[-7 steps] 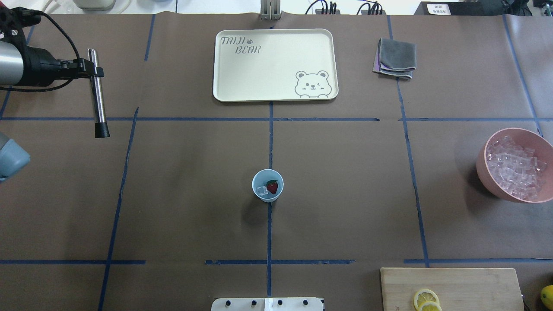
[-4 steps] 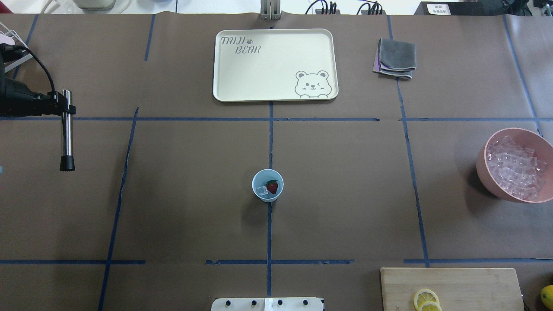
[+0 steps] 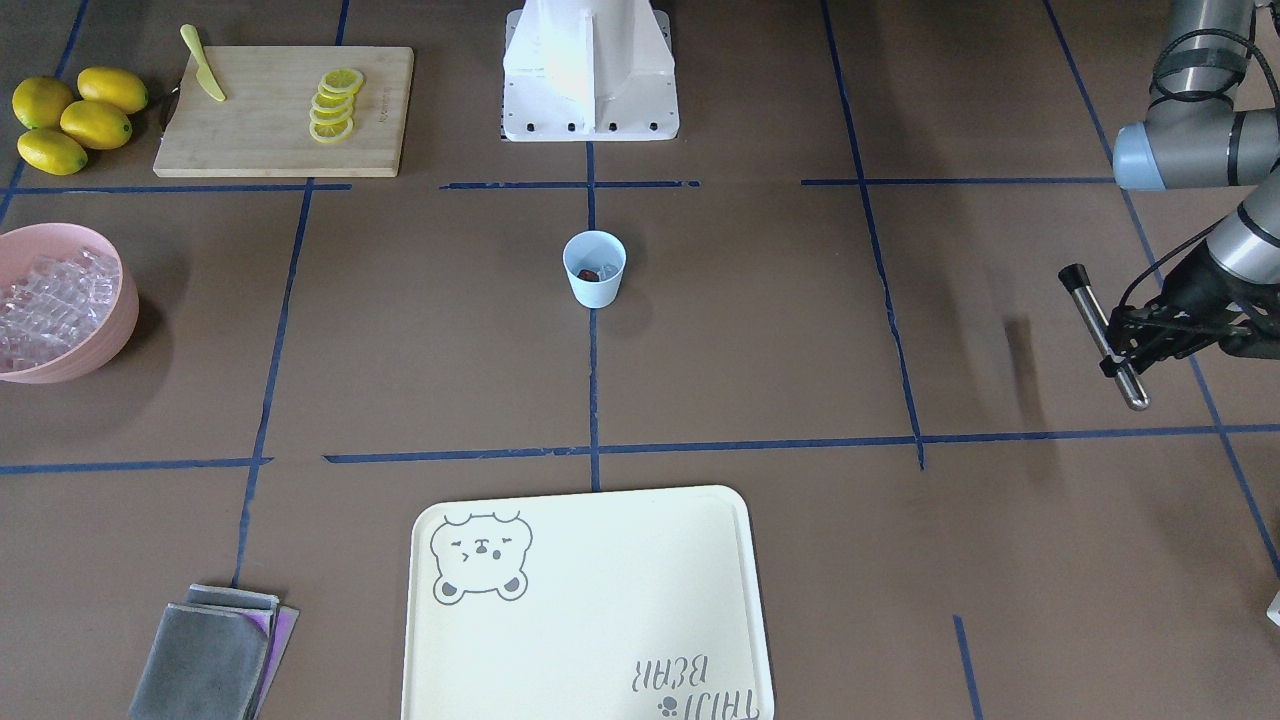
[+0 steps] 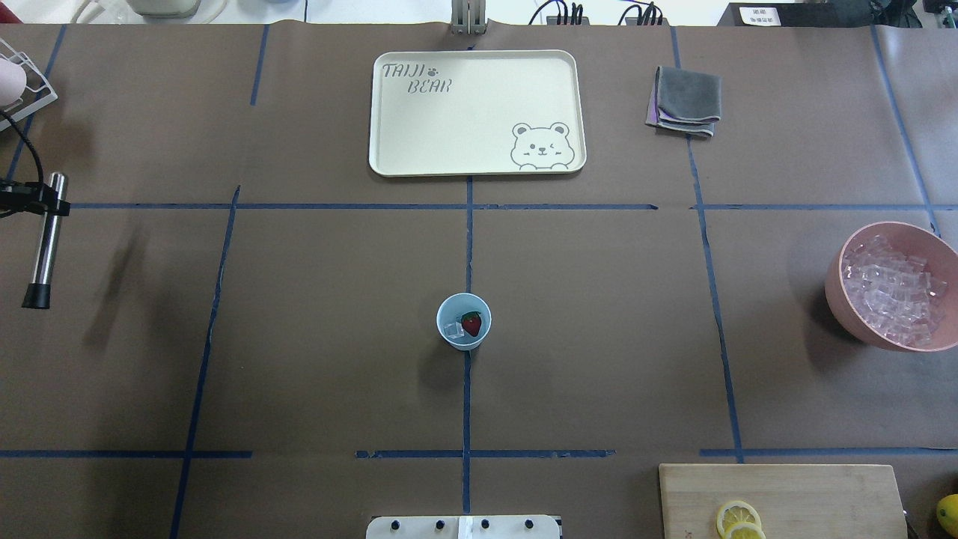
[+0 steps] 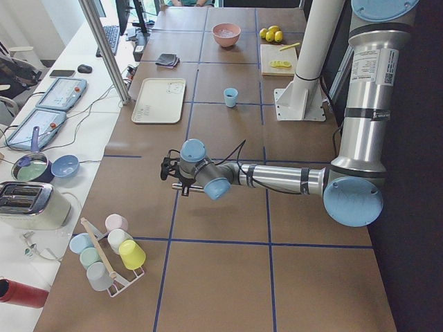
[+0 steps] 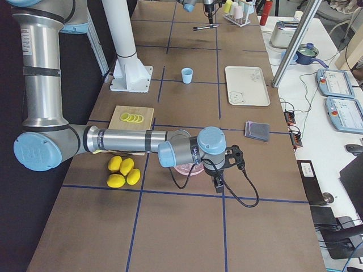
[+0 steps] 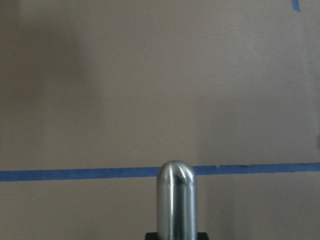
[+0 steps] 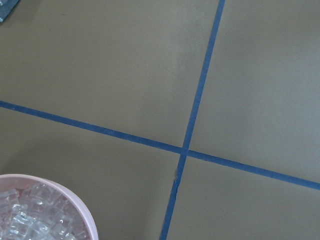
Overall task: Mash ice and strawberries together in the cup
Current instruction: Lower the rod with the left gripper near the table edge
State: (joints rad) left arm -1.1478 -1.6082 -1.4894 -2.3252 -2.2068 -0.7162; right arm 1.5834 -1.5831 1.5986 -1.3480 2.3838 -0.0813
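Steel muddler [image 4: 46, 239] in left claw [image 4: 51, 201], far from cup [image 3: 595, 288]

Several cups [image 3: 594, 286]; one strawberry [image 4: 471, 323]; four lemons [image 3: 95, 123]

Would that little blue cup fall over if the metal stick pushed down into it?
Probably tips easily: the cup looks like thin plastic, tapers to a narrow base and nothing steadies it. One strawberry and some ice add little weight. It may also slide on the smooth paper.

Brown surface [image 4: 599, 374] gridded with blue tape [image 7: 75, 174], one line beneath the left end effector [image 3: 1115, 358], white side bench [image 5: 86, 131] ahead of it, slanted metal post [image 5: 104, 48] farther along, soft even light
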